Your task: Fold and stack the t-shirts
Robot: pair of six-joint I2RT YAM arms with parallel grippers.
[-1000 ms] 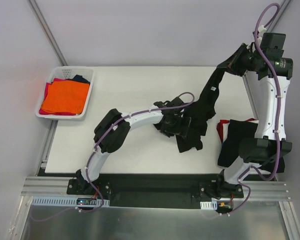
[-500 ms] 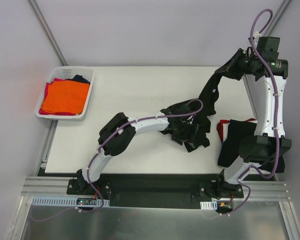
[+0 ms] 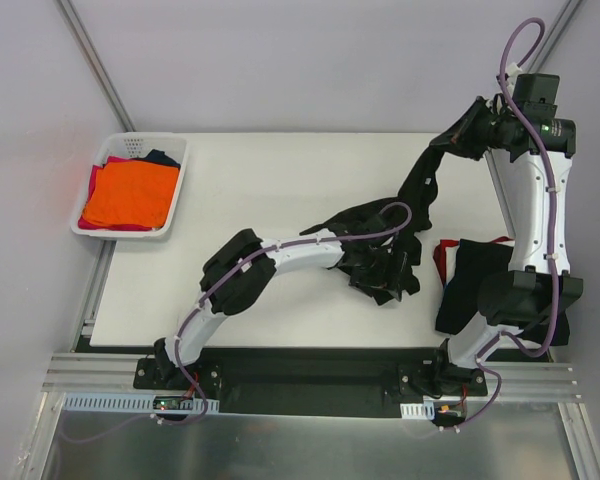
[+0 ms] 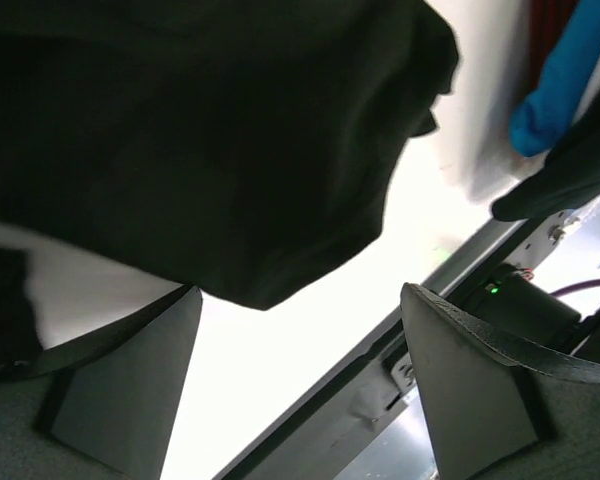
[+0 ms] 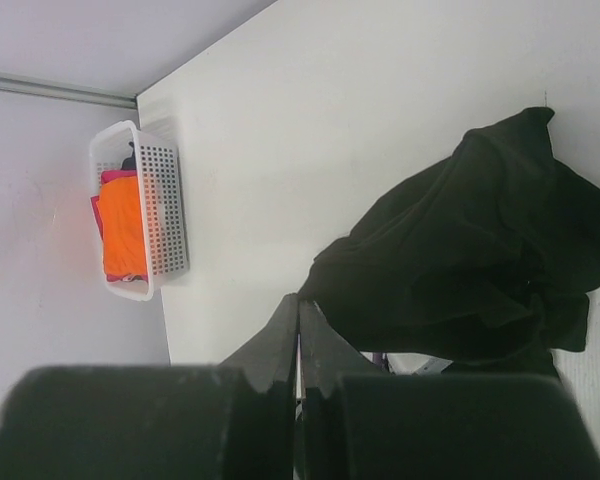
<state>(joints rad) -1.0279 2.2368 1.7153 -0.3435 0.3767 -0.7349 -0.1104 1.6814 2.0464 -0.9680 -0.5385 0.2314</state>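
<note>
The black t-shirt (image 3: pixel 420 190) is suspended at its upper end from the right gripper (image 5: pixel 298 305), which is raised over the far right corner of the bench (image 3: pixel 270 180). The right jaws are closed tight, fingertip to fingertip, and clamped on the fabric. From that point the garment hangs in a narrow twisted column and ends in a crumpled bunch resting on the bench right of centre. The left arm reaches across from the near left, placing the left gripper (image 4: pixel 300 290) at this lower bunch. Its wrist view shows the jaws spread wide with a rounded fold of the black fabric lying just beyond the two fingertips. The fabric is not clamped between them, and whether either finger touches it cannot be determined. At the far left corner a white lattice basket (image 3: pixel 125 233) sits on the bench edge. An orange t-shirt (image 3: pixel 130 195) lies folded on top of its contents, with red or pink fabric showing at the left margin and a dark piece at the far end. At the right edge of the bench, partly hidden behind the right arm, lies a heap of cloth (image 3: pixel 470 275) — black uppermost, with red and white showing along its left side. The left wrist view adds a strip of blue among it, but the individual garments there cannot be told apart.
</note>
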